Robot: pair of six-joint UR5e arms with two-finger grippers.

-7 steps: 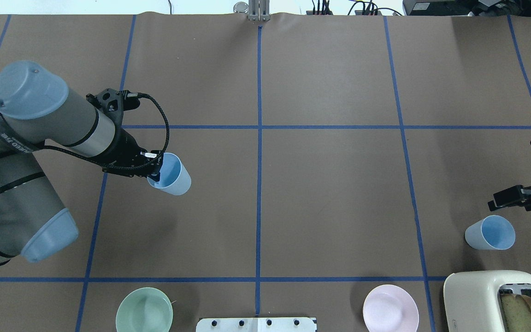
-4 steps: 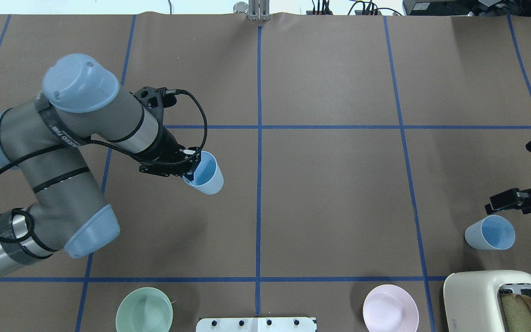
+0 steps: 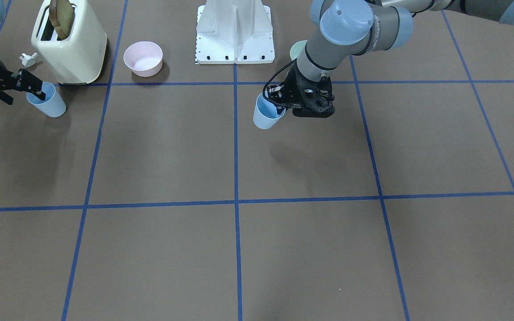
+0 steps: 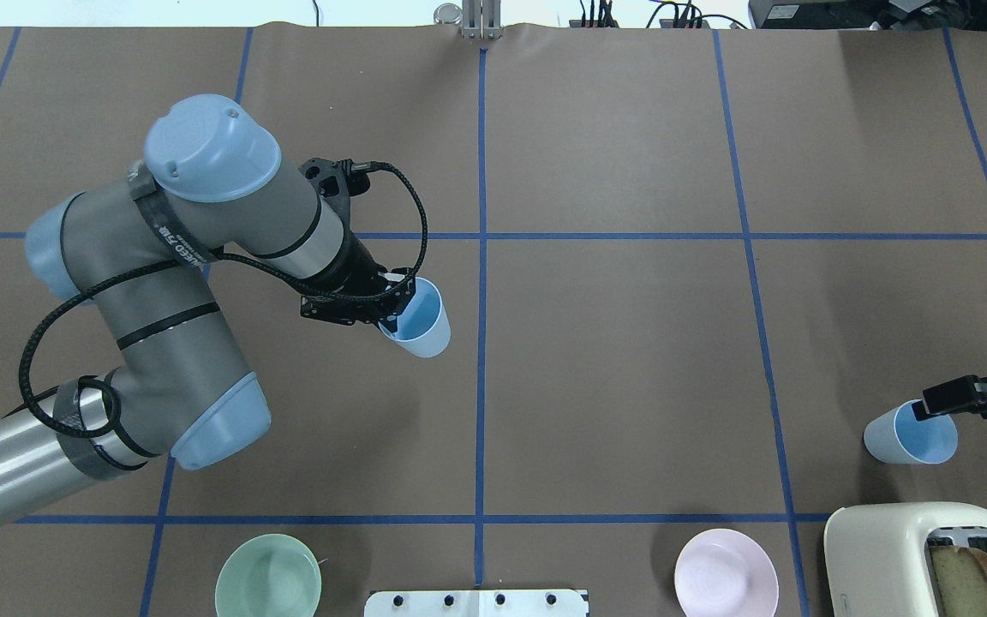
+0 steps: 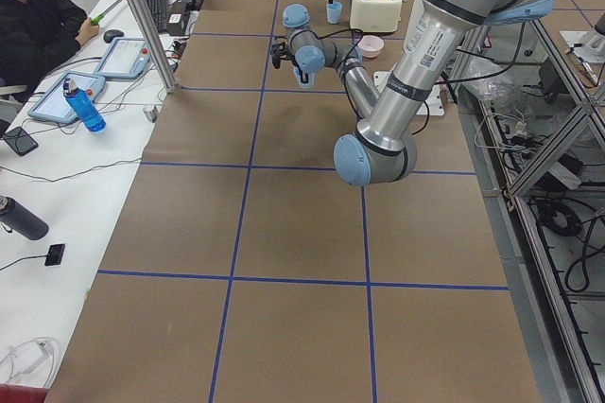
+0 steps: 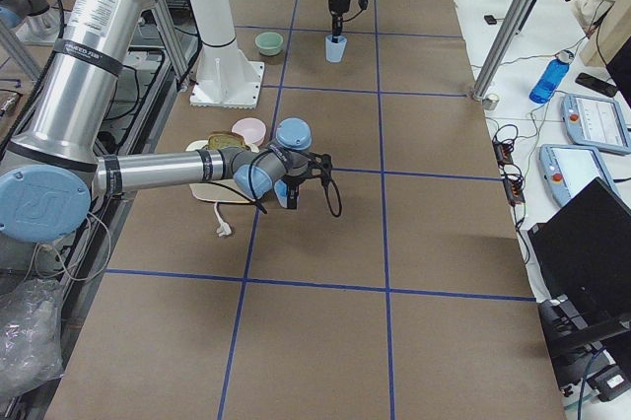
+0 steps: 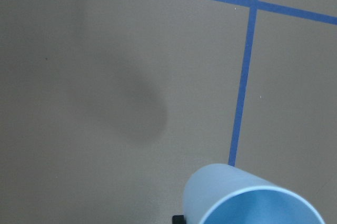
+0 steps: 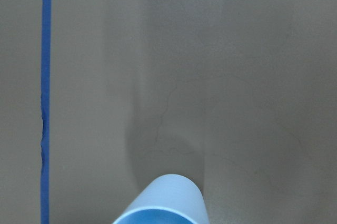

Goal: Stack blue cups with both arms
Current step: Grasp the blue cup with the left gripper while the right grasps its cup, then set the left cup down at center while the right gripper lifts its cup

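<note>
Left claw (image 4: 392,300): clamped on rim of cup A, one finger inside the mouth, one outside.
Cup A (image 4: 421,328): pale blue, mouth up, off the table (image 4: 631,386) (shadow sits apart below it). Out in front of pedestal (image 3: 234,33), a bit to robot's left of its centre line.
Right claw (image 3: 34,90): at rim of cup B, one finger looks dipped in the mouth; clamped or not, cannot tell.
Cup B (image 4: 909,433): pale blue, seems to stand on table, well off to pedestal's right.
Step (est.): left carries A toward middle; right takes B; meet in front of pedestal.
Do well (est.): keep both upright; line up axes before lowering; go slow, since taper self-centres. Rim pinch is thin and plastic may flex/slip, so no side knocks.
Snag (est.): a finger inside lower cup's mouth blocks full nesting; set lower cup down and let go first.
Pink bowl (image 4: 726,572): beside pedestal, right side.
Green bowl (image 4: 268,583): beside pedestal, left side.
Toaster (image 4: 888,548): w/ bread slice (image 3: 63,18), beyond pink bowl from pedestal. Close by B, so lift clear before swinging in.
</note>
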